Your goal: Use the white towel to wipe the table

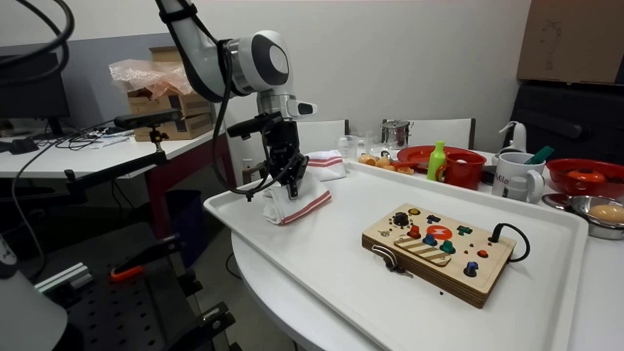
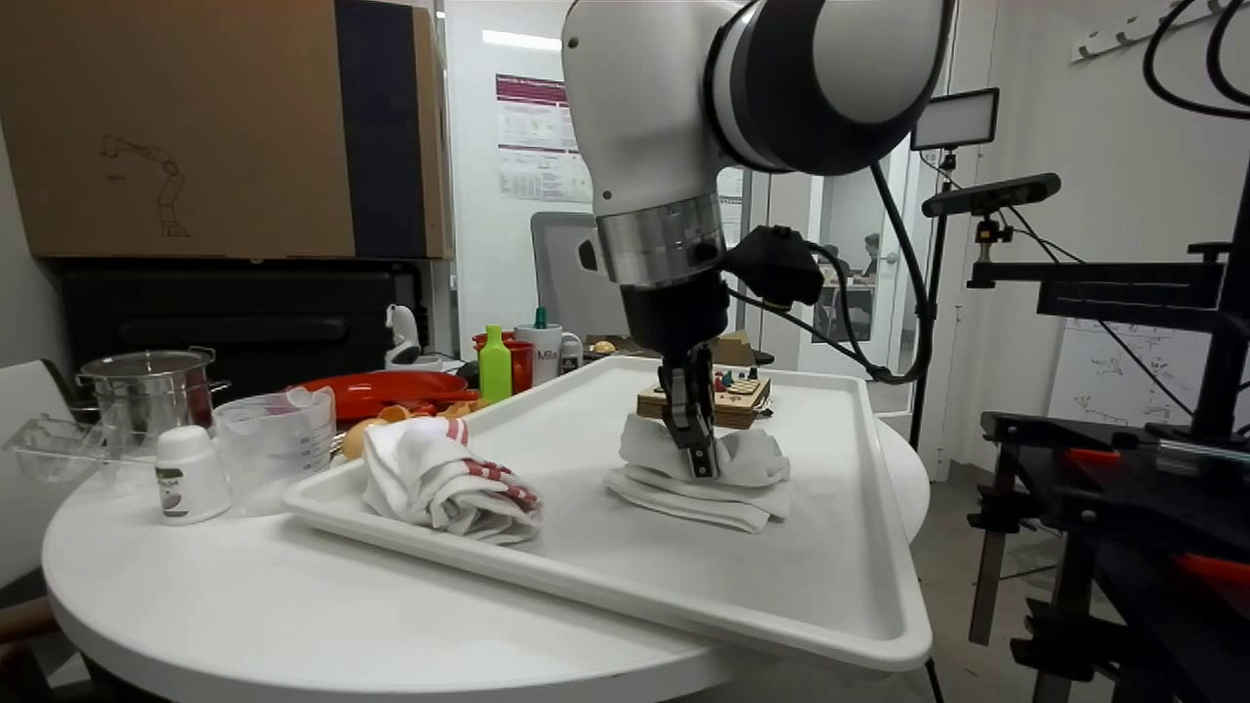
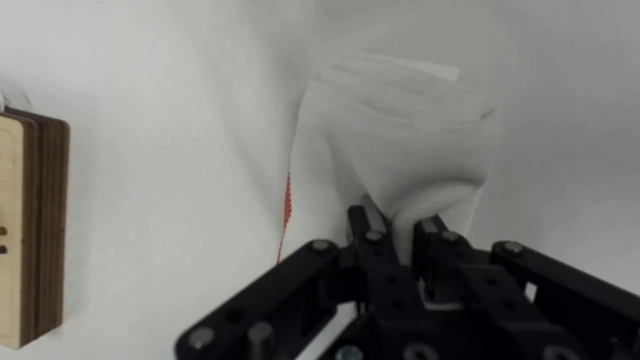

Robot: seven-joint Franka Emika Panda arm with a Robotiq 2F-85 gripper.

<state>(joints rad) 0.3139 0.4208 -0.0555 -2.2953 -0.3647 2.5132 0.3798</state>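
the white towel (image 1: 303,202) lay folded on the table (image 1: 336,246), which was the rectangular white top with a low rim; in an exterior view the towel's place was about ten o'clock from the middle of this top. the gripper (image 3: 401,218) pointed down, and its fingers were closed on a raised fold of the towel, as the wrist view showed; the lower layers of cloth rested on the table. from this towel, in an exterior view, the wooden board (image 1: 438,256) with its coloured knobs lay flat at four o'clock, well apart. in an exterior view, a second striped towel (image 2: 439,483), rumpled, lay at nine o'clock from the first, at a corner of the table. beyond the rim, a green bottle (image 1: 436,162) stood upright just beside a red mug (image 1: 463,171), between two and three o'clock in an exterior view. at nine o'clock in an exterior view, a white bottle (image 2: 190,475) and a measuring cup (image 2: 278,444) were standing on the round white table (image 2: 342,610).
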